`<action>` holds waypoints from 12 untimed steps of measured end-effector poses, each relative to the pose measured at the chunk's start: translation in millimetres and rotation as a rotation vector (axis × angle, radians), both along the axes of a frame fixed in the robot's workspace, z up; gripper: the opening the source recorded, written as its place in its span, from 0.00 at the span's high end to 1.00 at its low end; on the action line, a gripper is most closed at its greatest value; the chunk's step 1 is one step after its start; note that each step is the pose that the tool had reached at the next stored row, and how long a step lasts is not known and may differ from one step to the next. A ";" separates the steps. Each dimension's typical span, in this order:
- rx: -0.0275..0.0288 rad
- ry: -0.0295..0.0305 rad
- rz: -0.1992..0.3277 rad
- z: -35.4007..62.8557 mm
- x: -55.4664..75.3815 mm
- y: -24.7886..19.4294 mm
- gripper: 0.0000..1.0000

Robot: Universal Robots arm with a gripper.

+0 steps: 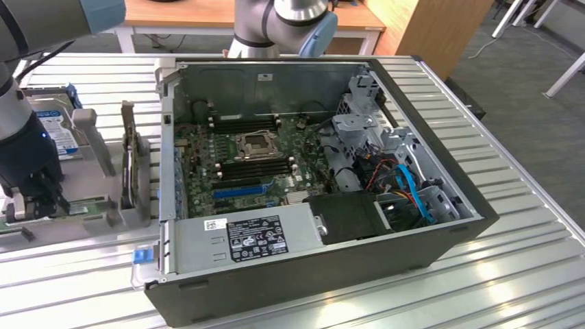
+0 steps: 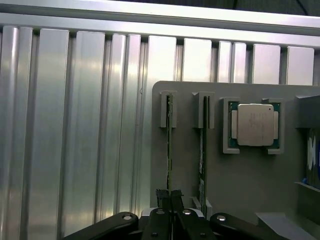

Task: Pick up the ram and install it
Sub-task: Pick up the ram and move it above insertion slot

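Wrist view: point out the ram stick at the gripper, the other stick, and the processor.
ram stick (image 2: 169,145), wrist view, middle of its edge
other stick (image 2: 202,145), wrist view, middle of its edge
processor (image 2: 255,125), wrist view, centre of its silver lid

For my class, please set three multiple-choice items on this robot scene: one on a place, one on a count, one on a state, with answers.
1. Where is the gripper?
A) inside the computer case
B) at the grey tray
C) over the floor

2. How many ram sticks stand on edge in the tray's slots?
A) one
B) two
C) four

3. How do the gripper's jaws stand?
A) wide open
B) shut on the processor
C) shut on a ram stick

Answers: B, its fingers reach the tray's edge; B, the ram and a second stick each fill a slot; C, the fingers pinch the ram's edge.
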State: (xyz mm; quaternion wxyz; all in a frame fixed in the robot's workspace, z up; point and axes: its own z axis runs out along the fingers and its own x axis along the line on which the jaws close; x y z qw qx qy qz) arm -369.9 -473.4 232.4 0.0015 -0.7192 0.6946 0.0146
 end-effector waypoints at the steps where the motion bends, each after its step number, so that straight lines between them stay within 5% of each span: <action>1: 0.0000 0.0000 0.000 2.1 0.1 0.0 0.88; 12: 0.0000 0.0001 0.000 28.3 0.6 0.0 0.88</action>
